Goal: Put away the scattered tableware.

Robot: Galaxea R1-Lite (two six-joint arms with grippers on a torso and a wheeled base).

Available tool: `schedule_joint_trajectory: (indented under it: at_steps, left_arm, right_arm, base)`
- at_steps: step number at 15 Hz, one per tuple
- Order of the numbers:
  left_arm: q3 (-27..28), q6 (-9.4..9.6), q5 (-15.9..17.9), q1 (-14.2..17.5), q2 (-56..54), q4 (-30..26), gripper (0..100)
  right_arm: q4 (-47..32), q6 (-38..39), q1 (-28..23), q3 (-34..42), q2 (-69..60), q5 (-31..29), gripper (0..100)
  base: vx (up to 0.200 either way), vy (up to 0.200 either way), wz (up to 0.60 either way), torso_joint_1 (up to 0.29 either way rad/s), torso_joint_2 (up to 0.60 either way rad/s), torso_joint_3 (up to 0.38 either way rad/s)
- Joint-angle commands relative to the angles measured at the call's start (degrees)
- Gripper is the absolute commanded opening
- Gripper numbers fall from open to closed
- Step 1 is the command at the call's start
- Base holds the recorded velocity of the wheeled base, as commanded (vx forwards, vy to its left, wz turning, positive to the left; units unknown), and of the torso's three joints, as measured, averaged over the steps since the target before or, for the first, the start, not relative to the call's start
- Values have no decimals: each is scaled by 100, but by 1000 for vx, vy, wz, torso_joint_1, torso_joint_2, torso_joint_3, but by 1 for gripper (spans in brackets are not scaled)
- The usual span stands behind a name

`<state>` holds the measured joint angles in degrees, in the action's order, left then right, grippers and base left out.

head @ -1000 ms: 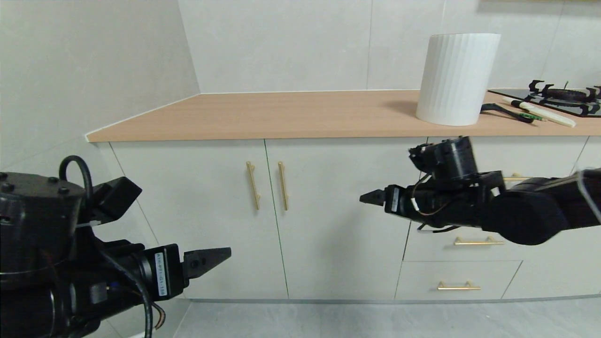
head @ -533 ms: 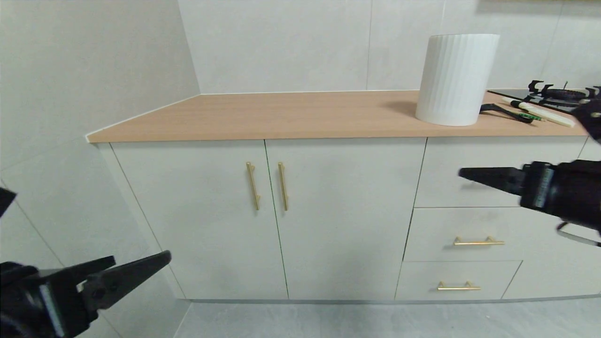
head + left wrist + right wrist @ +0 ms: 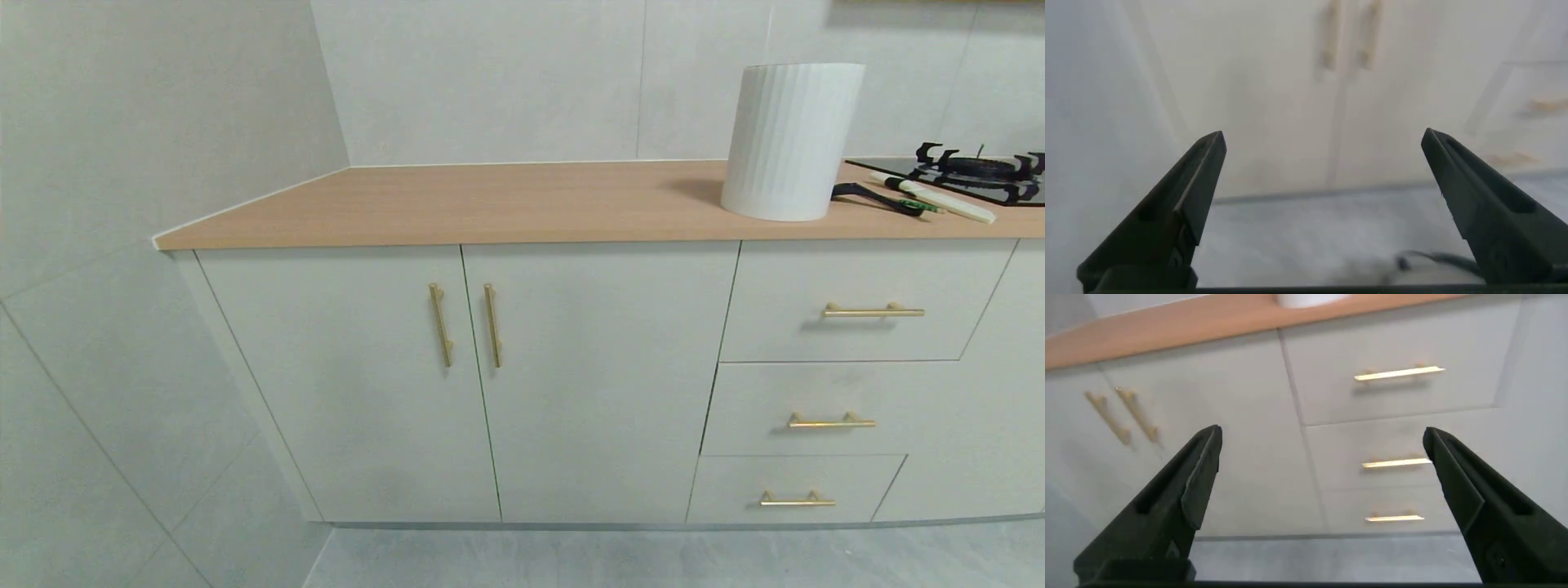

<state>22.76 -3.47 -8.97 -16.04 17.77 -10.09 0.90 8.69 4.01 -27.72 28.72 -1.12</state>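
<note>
A tall white ribbed holder [image 3: 792, 140] stands on the wooden countertop [image 3: 490, 204] at the right. Just right of it lie a black-handled utensil [image 3: 878, 197] and a cream-handled utensil [image 3: 935, 197]. My left gripper [image 3: 1323, 147] is open and empty, low down and facing the cabinet doors [image 3: 1347, 37] and the floor. My right gripper [image 3: 1323, 441] is open and empty too, in front of the drawers, with the top drawer handle [image 3: 1399, 373] between its fingers' line of sight.
Two cabinet doors with gold handles [image 3: 465, 324] sit under the counter's left half. Three drawers [image 3: 849, 367] stack at the right. A black stove grate [image 3: 980, 163] is at the far right. Tiled walls close the left and back; grey floor [image 3: 653, 559] lies below.
Both arms have drawn back out of the head view, the left downward to the left and the right off to the right. The head view has shifted slightly.
</note>
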Motion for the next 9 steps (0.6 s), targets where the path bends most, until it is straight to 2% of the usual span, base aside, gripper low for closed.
schedule_joint_trajectory:
  at_steps: [1, 2, 3, 4, 7, 9]
  left_arm:
    - [-70, 251, -8, 488, -1224, -327, 100]
    - [-35, 145, -430, 655, -1215, -309, 100]
    - [9, 75, -746, 664, -1215, -247, 100]
    - [18, 75, -773, 708, -1215, -239, 100]
    - [27, 101, -817, 1429, -1382, -230, 100]
    - [-193, 391, -685, 1639, -1760, -309, 100]
  right_arm:
    - [-811, -412, -102, 162, -1650, 121, 100]
    - [-1312, -579, -58, 162, -2222, 244, 100]
    - [-1620, -676, -129, 188, -2477, 218, 100]
    - [-1716, -693, -243, 188, -2529, 191, 100]
    - [-1795, -711, -366, 302, -2872, -64, 100]
    - [-1786, -808, -375, 505, -2872, -362, 100]
  base:
    - [0, 0, 0, 0, 0, 0]
    - [0, 0, 0, 0, 0, 0]
    - [0, 0, 0, 0, 0, 0]
    - [0, 0, 0, 0, 0, 0]
    - [0, 0, 0, 0, 0, 0]
    - [0, 0, 0, 0, 0, 0]
